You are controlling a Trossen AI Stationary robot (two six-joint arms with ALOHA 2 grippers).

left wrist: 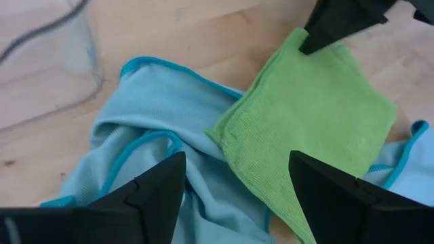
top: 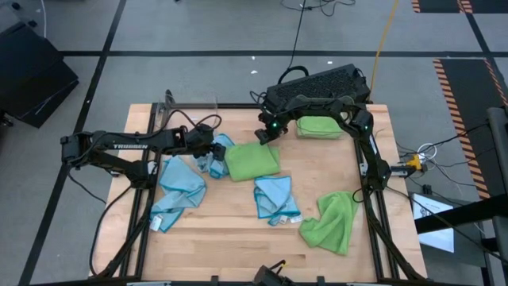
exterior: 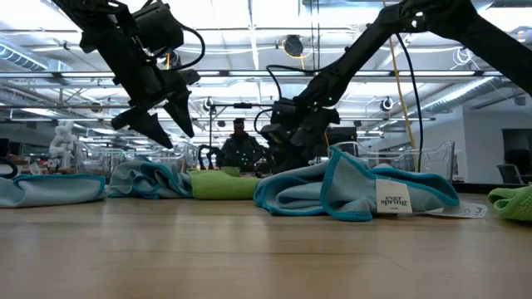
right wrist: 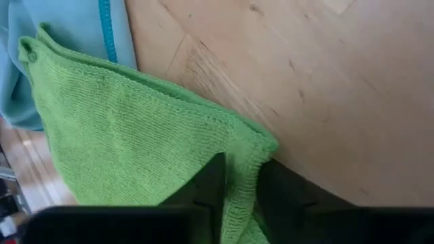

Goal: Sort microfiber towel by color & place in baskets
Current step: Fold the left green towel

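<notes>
**Green towel pinched at its corner**

The flat green towel (top: 252, 160) at mid-worktop is being gripped: its far corner is seen pinched between the fingers of the right claw (right wrist: 237, 183), which are closed down on the fabric edge. Just beyond that claw, a basket (top: 321, 127) is seen already holding one folded green towel (top: 319, 125), so a first green is judged sorted. The left claw (left wrist: 234, 186) is held wide open and empty beside the same towel's left edge, with a crumpled blue towel (left wrist: 142, 135) beneath it. A clear basket (top: 190, 102) behind the left arm appears unfilled. Left to sort: three blue towels and another crumpled green towel (top: 332, 222) well to the near side of the right claw on the worktop (top: 230, 230).
</notes>
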